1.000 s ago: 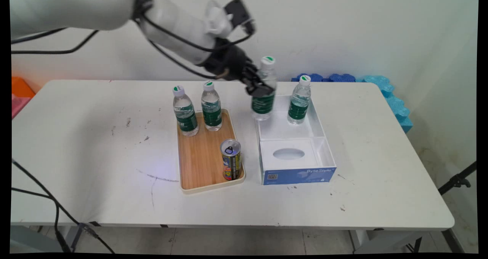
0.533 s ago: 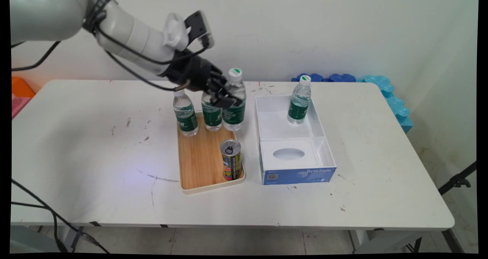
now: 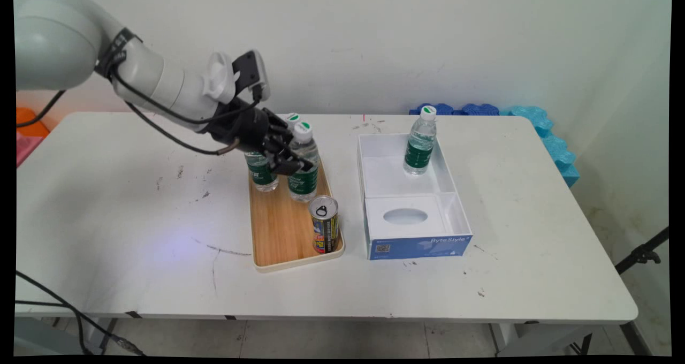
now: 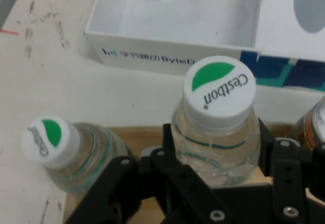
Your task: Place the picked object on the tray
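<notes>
My gripper [image 3: 293, 159] is shut on a clear water bottle [image 3: 303, 179] with a green label and a white cap [image 4: 218, 94]. The bottle stands upright over the far end of a wooden tray [image 3: 278, 230], its base at or just above the wood. Two more such bottles crowd it on the tray: one [image 3: 261, 172] to the left, half hidden by my hand, and one behind, of which only the cap [image 3: 291, 118] shows. In the hand view a neighbouring bottle [image 4: 51, 141] is close on the left. A drink can [image 3: 324, 225] stands at the tray's near right.
A white and blue open box [image 3: 417, 246] lies right of the tray, with another water bottle [image 3: 420, 142] upright in its far compartment. Blue foam pieces [image 3: 540, 123] lie at the table's far right corner. Something orange and pink [image 3: 27, 131] sits past the left edge.
The gripper has carried the bottle left from above the box's far left corner and down onto the tray's far end, just behind the can.
</notes>
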Available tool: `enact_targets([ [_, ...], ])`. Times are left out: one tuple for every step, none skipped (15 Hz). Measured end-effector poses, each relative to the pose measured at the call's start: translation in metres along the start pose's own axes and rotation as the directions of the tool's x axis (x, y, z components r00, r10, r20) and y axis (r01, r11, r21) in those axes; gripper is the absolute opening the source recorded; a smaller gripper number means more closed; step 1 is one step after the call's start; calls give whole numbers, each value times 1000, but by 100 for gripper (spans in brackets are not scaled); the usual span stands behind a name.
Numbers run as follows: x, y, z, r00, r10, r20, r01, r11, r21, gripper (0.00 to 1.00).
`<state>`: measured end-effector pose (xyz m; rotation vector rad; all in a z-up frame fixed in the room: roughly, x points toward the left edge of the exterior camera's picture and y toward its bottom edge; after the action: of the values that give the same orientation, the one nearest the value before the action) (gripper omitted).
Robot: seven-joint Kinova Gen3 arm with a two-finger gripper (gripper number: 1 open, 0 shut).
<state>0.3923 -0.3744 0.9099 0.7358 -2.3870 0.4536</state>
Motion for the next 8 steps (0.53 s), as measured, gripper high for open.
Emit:
enact_targets([
  [-6,0,3,1000,1,3,-1,1000,-2,0],
  [-11,1,5,1000,1,5,-1,1000,-3,0],
  [-16,1,8,1000,1,6,-1,1000,-5,0],
  [-21,2,11,1000,-1,7,1,1000,-7,0],
  [-25,3,15,1000,-4,7,4,1000,-8,0],
  [-28,4,18,1000,-7,8,7,1000,-8,0],
  [-32,4,21,1000,-10,8,10,1000,-9,0],
  [-35,5,24,1000,-13,9,13,1000,-9,0],
])
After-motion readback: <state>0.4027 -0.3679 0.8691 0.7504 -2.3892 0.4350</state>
